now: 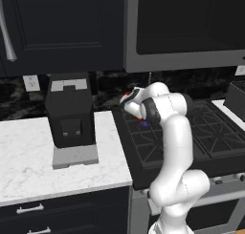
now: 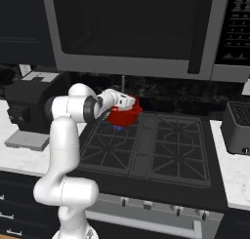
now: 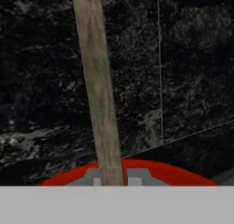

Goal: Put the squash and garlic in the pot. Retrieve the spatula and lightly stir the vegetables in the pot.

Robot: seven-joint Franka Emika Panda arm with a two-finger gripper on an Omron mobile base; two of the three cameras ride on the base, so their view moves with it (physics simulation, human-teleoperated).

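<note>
Dark cabinets and a black speckled backsplash frame the black stove (image 2: 161, 145), with white marble counter (image 1: 28, 156) and a black coffee machine (image 1: 71, 111) off to one side. On the back burner nearest that counter sits the red pot (image 2: 124, 116), and the white arm reaches over it, the gripper (image 2: 128, 102) poised at its rim. From the hand view, a wooden spatula (image 3: 99, 90) handle runs lengthwise away from the fingers, straight above the pot. It seems clamped, though the fingertips are hidden, so I cannot tell for sure.
</note>
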